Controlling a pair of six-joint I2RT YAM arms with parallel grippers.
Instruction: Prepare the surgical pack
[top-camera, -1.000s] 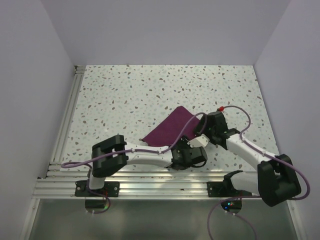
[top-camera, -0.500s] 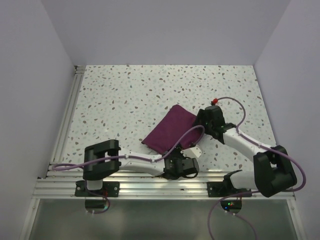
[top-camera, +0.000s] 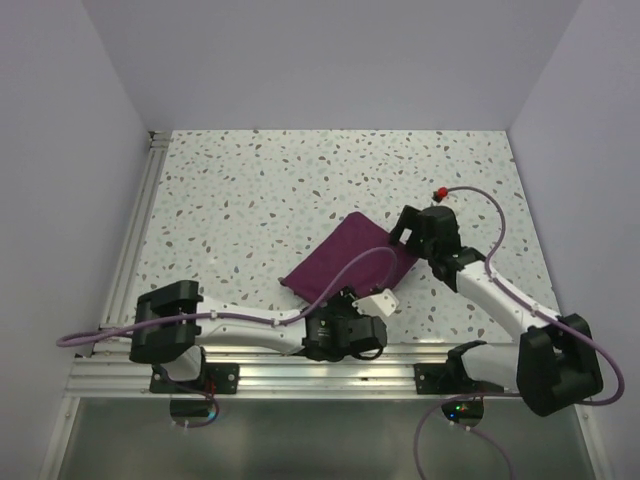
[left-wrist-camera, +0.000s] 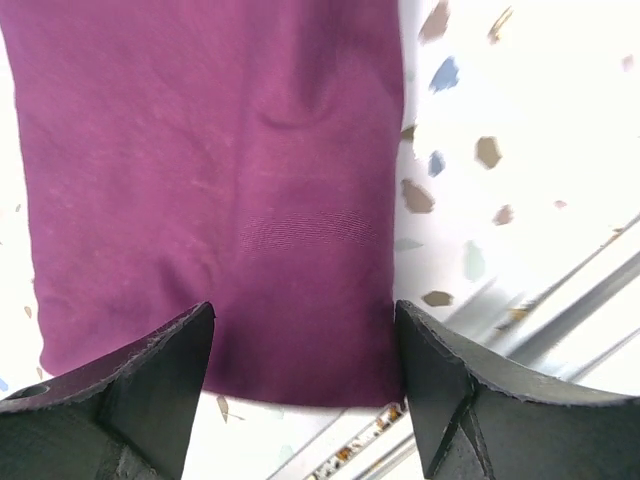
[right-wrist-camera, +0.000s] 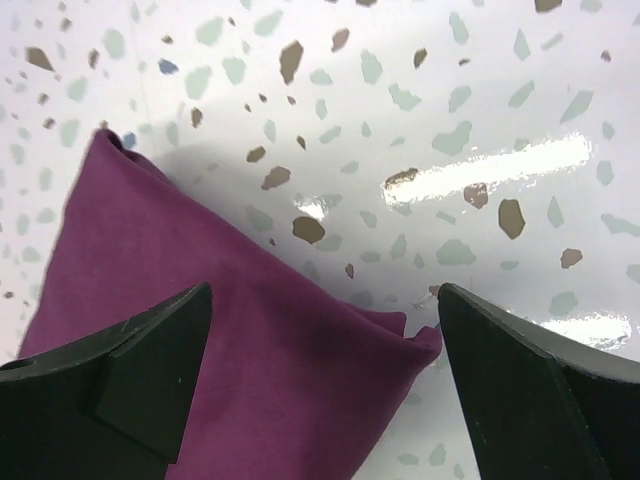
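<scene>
The surgical pack (top-camera: 345, 262) is a plum-maroon folded fabric bundle lying flat and slanted on the speckled table, near the front middle. My left gripper (top-camera: 368, 305) hovers open over its near end; in the left wrist view the fabric (left-wrist-camera: 210, 180) covers the left and middle of the frame, and nothing is gripped. My right gripper (top-camera: 408, 232) stands open at the bundle's far right corner. In the right wrist view that corner (right-wrist-camera: 400, 335) lies between the widely spread jaws of the right gripper (right-wrist-camera: 325, 290), untouched.
An aluminium rail (top-camera: 300, 375) runs along the table's near edge just behind the left wrist, and another rail (top-camera: 135, 240) lines the left side. Purple cables (top-camera: 470, 215) loop off both arms. White walls enclose the table.
The left arm has drawn back toward the near rail, its gripper sliding off the bundle's middle. The right gripper shifted at the bundle's far right corner; its jaws now stand wide apart there.
</scene>
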